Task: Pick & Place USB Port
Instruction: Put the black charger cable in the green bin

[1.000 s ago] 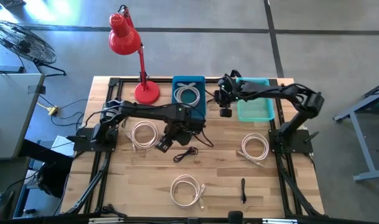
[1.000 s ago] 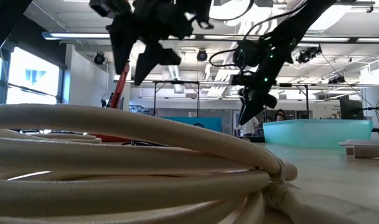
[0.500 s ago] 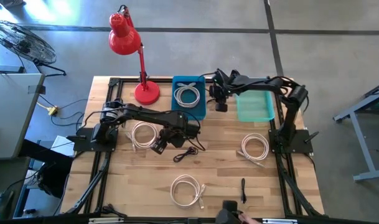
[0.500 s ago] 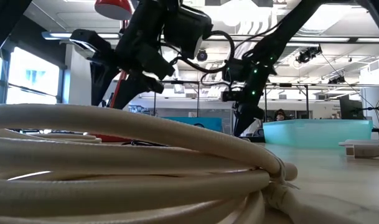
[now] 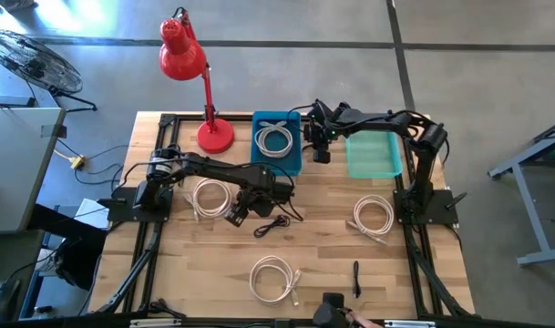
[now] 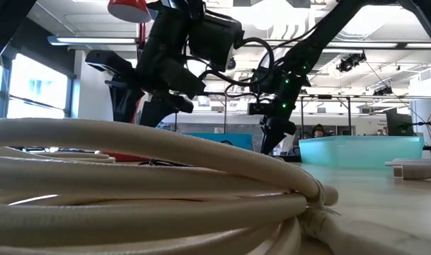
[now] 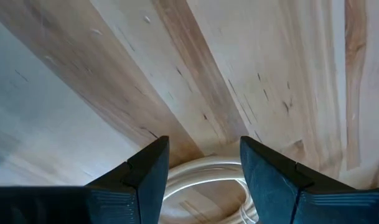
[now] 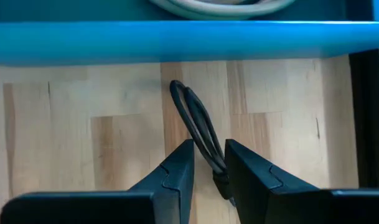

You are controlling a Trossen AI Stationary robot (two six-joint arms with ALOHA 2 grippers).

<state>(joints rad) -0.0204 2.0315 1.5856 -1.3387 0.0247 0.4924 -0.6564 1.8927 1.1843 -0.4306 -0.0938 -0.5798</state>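
Note:
My right gripper is at the far side of the table, between the blue bin and the teal bin, and is part open at a thin black USB cable. My left gripper hovers open and low at the table's middle. It is beside a coiled white cable, and part of that coil shows beyond its fingers in the left wrist view. Another white coil lies in the blue bin. A second black cable lies on the wood near the left gripper. My right gripper has its two parted fingers at the black cable's doubled strands, coming from above and pointing down. The looped end reaches out toward the blue bin's wall. Whether the loop rests on the wood, I cannot tell.
A red desk lamp stands at the far left of the table. More white coils lie at the right and near the front, the front one filling the low view. A short black piece lies near the front edge.
My right gripper has moved toward the table's left, closer to the blue bin, and come lower. My left gripper has dropped toward the table and shifted slightly left and nearer, beside the white coil.

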